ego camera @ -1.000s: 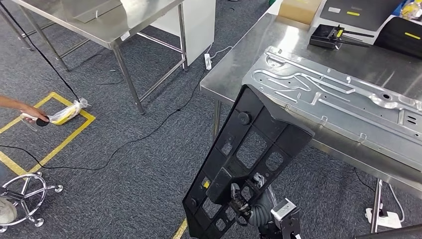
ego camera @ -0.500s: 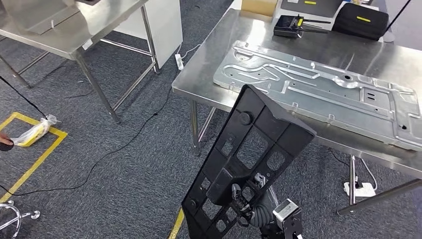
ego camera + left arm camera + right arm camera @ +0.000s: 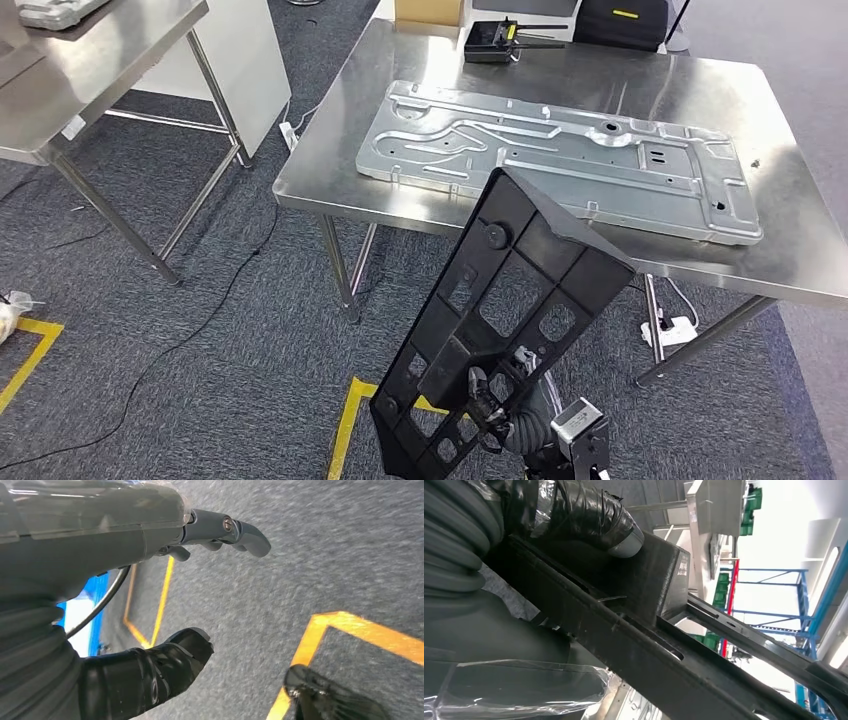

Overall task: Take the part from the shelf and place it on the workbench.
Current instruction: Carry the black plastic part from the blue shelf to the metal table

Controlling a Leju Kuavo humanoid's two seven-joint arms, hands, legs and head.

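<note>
The black frame part [image 3: 500,330] is off the shelf and carried upright and tilted, clamped low down by the right hand [image 3: 490,400], likely so its top clears the near edge of the workbench [image 3: 320,180]. A pressed metal panel [image 3: 560,160] covers the bench's middle, leaving bare steel to the right. The left hand [image 3: 150,605] hangs over the carpet, fingers apart and holding nothing.

Matt black, seemingly plastic part [image 3: 505,330]; brushed-steel workbench [image 3: 790,200].
</note>
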